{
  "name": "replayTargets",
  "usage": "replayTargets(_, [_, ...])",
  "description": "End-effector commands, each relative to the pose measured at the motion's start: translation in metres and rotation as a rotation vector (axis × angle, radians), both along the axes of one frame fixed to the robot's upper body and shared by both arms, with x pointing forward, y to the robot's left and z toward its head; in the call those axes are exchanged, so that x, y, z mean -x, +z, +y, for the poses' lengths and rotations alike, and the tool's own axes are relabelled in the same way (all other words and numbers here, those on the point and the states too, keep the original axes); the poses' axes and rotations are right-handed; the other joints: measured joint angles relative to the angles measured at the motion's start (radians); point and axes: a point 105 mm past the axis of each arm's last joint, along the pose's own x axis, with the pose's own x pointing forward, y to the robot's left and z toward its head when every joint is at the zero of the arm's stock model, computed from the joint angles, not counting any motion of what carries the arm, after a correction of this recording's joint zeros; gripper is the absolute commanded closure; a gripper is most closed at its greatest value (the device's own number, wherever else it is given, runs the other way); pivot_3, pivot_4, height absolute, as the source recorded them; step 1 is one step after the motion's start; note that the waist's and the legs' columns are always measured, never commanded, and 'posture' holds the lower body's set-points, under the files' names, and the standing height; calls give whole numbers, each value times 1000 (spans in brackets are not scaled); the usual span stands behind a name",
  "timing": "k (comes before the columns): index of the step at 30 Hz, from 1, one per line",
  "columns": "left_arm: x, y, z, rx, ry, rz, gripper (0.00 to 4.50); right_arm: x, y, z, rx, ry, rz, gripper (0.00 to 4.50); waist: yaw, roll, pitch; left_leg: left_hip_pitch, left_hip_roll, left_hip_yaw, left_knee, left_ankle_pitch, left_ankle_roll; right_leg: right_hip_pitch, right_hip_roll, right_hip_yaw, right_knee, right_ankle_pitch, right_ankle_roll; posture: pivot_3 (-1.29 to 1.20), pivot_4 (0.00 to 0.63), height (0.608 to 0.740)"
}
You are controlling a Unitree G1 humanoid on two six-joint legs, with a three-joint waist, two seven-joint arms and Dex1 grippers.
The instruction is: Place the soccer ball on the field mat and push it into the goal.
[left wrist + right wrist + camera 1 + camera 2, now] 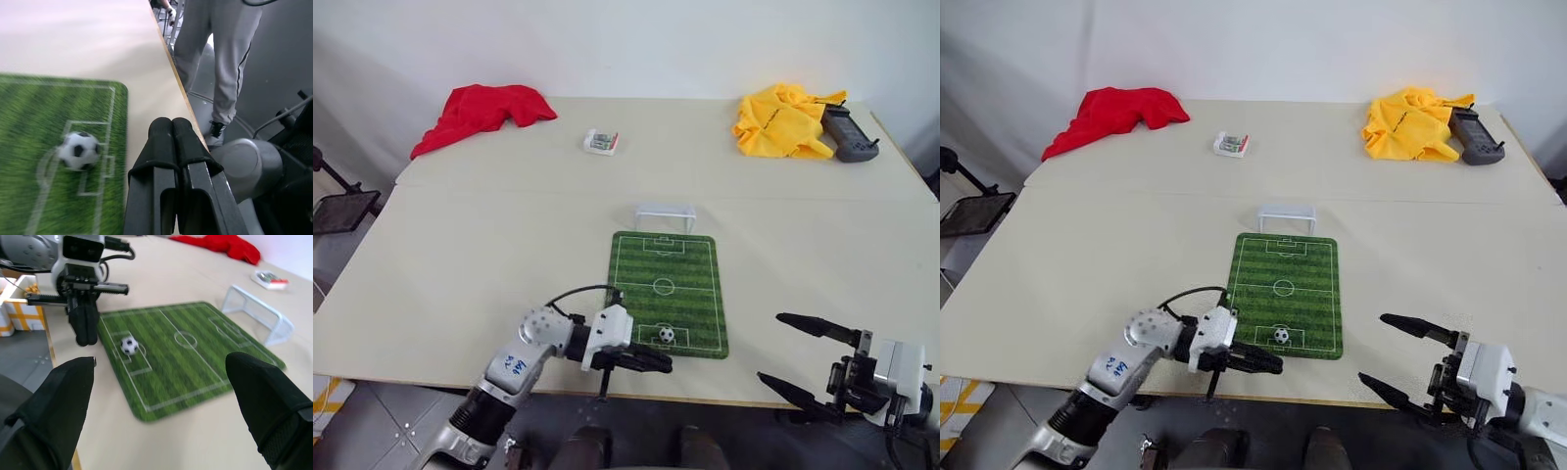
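Right claw (pixel 803 364) spread wide; left claw (pixel 661 361) pressed together beside soccer ball (pixel 667 335) on field mat (pixel 666 269)

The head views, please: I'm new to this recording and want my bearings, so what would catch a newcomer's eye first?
The flat green field mat with white pitch lines lies near the table's front edge, a tiny black-and-white soccer ball resting in its near penalty box. The left end effector, fingers shut, sits just beside the ball; the small white goal frame stands at the mat's far end. A crumpled red cloth and a yellow cloth mark the far corners.
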Motion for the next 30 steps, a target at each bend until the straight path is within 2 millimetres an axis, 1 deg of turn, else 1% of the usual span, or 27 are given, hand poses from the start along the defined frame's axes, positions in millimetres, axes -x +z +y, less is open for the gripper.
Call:
replayTargets(1, [2,6,-9,18,15,-22,4451,4,4,-1,11,-5,-26,0,-3,0,0,0,0,0,0,0,0,0,0,0,0,0,0,0,150,740])
replayTargets(7, [-6,6,-13,15,54,-27,4451,7,-1,-2,2,-36,-15,0,-8,0,0,0,0,1,1,0,0,0,0,1,0,0,0,0,150,740])
replayTargets(13, [-24,4,-15,-4,126,-73,4451,9,-5,-1,-11,-55,-12,0,-9,0,0,0,-1,1,1,0,0,0,0,1,0,0,0,0,150,740])
replayTargets(16, [-30,3,-17,0,141,-90,4451,8,-5,0,-14,-61,-15,0,-9,0,0,0,0,1,1,0,0,0,0,1,0,0,0,0,150,740])
replayTargets(18, [-37,0,-18,-16,174,-120,4451,8,-5,0,-16,-65,-19,0,-9,0,0,0,0,1,1,0,0,0,0,1,0,0,0,0,150,740])
replayTargets(20, [-51,3,-20,-6,249,-165,4451,5,-2,0,-24,-79,-38,0,-9,0,0,0,-1,1,1,0,0,0,0,1,0,0,0,0,150,740])
replayTargets(22, [-72,24,-22,89,358,-292,4451,-1,6,-1,-61,-122,-71,0,-8,0,0,0,-1,1,1,0,0,1,0,1,0,0,0,0,150,740])
replayTargets(24, [-95,48,-16,178,494,-398,4451,-6,13,-5,-110,-185,-96,0,-7,0,0,0,-1,1,2,0,0,1,0,1,0,0,0,0,150,740])
replayTargets(25, [-104,55,-11,199,549,-428,4451,-8,14,-7,-131,-210,-100,0,-6,-1,0,0,-1,1,2,0,0,0,0,1,0,0,0,0,150,740])
replayTargets(27, [-112,62,-1,223,607,-448,4451,-9,14,-9,-153,-243,-97,0,-8,0,0,0,-1,1,1,0,0,0,0,1,0,0,0,0,150,740])
replayTargets(28, [-112,62,3,229,608,-439,4451,-9,13,-9,-158,-250,-93,0,-11,0,0,0,-1,1,1,0,0,0,0,1,1,0,0,0,150,740])
replayTargets(30, [-104,63,10,258,570,-418,4451,-10,11,-8,-172,-268,-91,0,-14,1,0,0,-1,1,0,0,-1,-2,0,1,2,0,1,0,150,740])
